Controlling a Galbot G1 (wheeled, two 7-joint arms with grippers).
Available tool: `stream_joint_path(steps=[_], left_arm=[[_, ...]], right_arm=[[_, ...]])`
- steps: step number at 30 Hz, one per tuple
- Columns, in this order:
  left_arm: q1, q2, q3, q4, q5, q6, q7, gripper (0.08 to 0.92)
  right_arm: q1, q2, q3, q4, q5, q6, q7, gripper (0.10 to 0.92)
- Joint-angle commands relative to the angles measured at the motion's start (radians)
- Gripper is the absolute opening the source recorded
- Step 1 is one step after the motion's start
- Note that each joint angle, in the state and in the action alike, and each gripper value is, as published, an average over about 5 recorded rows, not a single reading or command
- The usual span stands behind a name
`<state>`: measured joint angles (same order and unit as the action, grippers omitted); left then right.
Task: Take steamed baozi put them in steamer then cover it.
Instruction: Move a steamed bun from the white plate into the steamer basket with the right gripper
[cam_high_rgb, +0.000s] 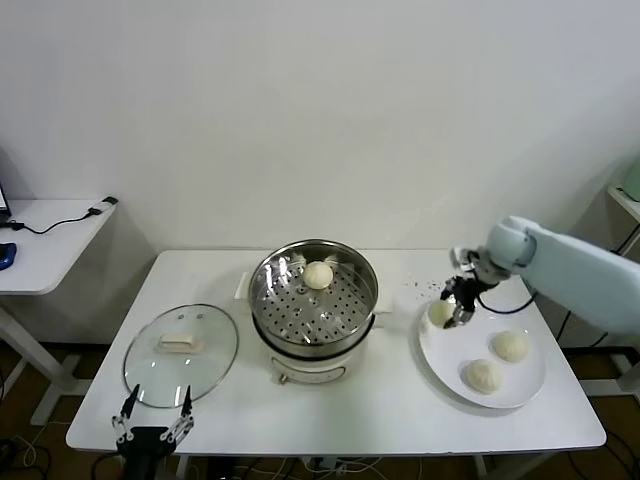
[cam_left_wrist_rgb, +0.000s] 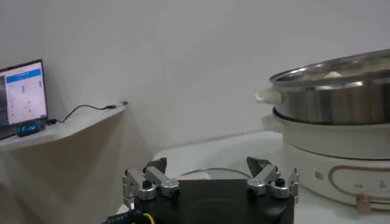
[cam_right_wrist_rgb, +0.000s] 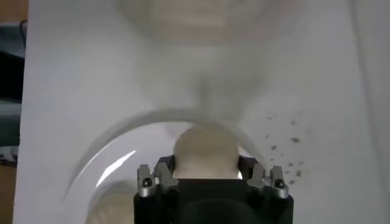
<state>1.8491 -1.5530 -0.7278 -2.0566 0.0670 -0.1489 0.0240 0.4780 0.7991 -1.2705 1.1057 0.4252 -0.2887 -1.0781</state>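
The right arm reaches in from 3 o'clock, its pincer (cam_high_rgb: 458, 305) pointing down, fingers closed on a bun (cam_high_rgb: 440, 312). The left pincer (cam_high_rgb: 152, 418) waits at 7 o'clock, fingers spread.

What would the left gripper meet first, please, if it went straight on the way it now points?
Probably the wall behind the table: the open left gripper, well above the table's near edge, points almost level, over the lid. Farther along, off to one side, stands the steamer.
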Motion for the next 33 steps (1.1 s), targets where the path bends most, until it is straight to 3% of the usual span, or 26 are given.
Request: stream_joint_path(steps=[1,6,13,25,33], left_arm=[[0.001,0.003,0.014,-0.014,0.0,-0.002,0.001,0.823],[0.001,0.005,0.025,-0.021,0.0,-0.002,0.001,0.823],[0.003,0.018,0.028,-0.026,-0.002,-0.007,0.004,0.823],[0.007,0.024,0.022,-0.023,-0.004,-0.015,0.009,0.823],[0.007,0.019,0.021,-0.013,-0.006,-0.015,0.01,0.823]], right_arm=[[0.431,0.182,-0.269,-0.039,0.334,-0.011,-0.009,0.679],[0.461,0.336,-0.294,-0.046,0.478,-0.054,0.015,0.679],[0.39,0.508,-0.301,-0.051,0.534,-0.104,0.063,0.679],[0.195,0.701,-0.319,-0.133,0.508,-0.128,0.114,0.679],[0.101,0.744,-0.321,-0.185,0.47,-0.119,0.115,0.679]])
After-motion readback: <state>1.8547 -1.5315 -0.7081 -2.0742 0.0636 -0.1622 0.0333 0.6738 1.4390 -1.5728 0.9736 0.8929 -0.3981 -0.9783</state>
